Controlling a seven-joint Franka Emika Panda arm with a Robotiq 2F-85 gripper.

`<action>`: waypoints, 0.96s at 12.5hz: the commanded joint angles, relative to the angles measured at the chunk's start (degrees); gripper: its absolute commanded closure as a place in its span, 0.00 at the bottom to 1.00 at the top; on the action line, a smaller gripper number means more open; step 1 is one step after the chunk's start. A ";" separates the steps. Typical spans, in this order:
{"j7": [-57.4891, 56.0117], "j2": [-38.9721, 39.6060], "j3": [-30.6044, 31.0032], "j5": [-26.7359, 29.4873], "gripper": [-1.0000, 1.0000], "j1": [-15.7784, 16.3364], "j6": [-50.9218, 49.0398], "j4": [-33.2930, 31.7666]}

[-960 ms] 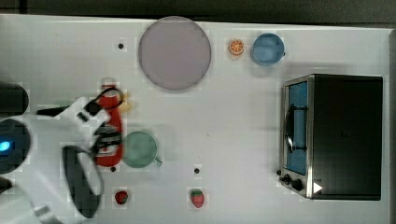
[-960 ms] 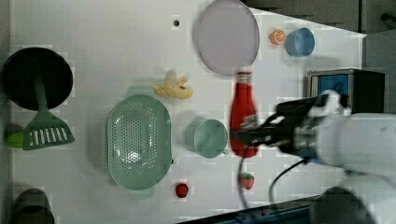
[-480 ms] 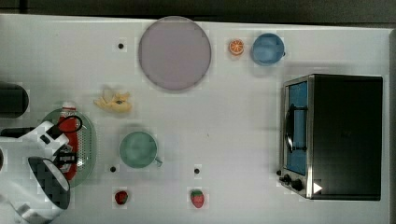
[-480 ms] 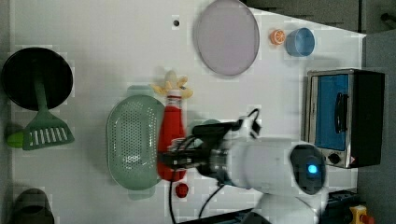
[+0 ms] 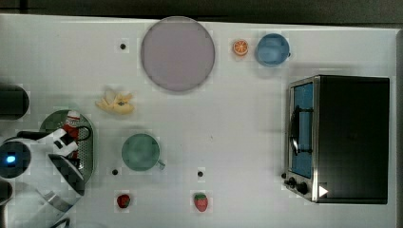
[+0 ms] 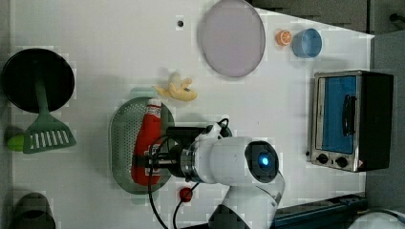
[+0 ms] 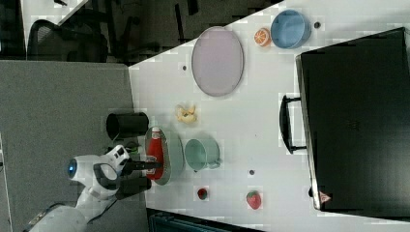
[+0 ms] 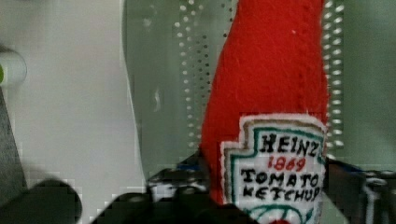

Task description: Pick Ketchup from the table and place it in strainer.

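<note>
1. Here the ketchup (image 6: 146,143) lay lengthwise over the strainer (image 6: 118,143), its white cap toward the banana (image 6: 177,88).
2. The gripper (image 6: 155,161) was clamped on the labelled lower body, one finger on each side.
3. In the wrist view its stitched, felt-like surface (image 8: 275,93) looked soft, light and unbreakable, likely to squash rather than slip.
4. The thick labelled middle seemed the best place to hold.

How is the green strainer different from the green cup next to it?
The strainer is a long oval, while the cup, mostly hidden behind the arm here, looks round in the top view. The strainer is larger than the cup. The strainer's bottom is dotted with holes and the ketchup lies over it; the cup looks empty and has a small handle. Both are pale green and sit on the white table.
</note>
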 commanded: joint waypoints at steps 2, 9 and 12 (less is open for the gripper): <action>6.03 -1.15 -0.65 -1.97 0.00 -0.36 4.02 0.47; 8.13 -24.36 -1.44 10.28 0.00 -9.47 -18.68 2.61; 0.36 -31.84 -6.15 16.87 0.00 -13.57 -35.55 7.33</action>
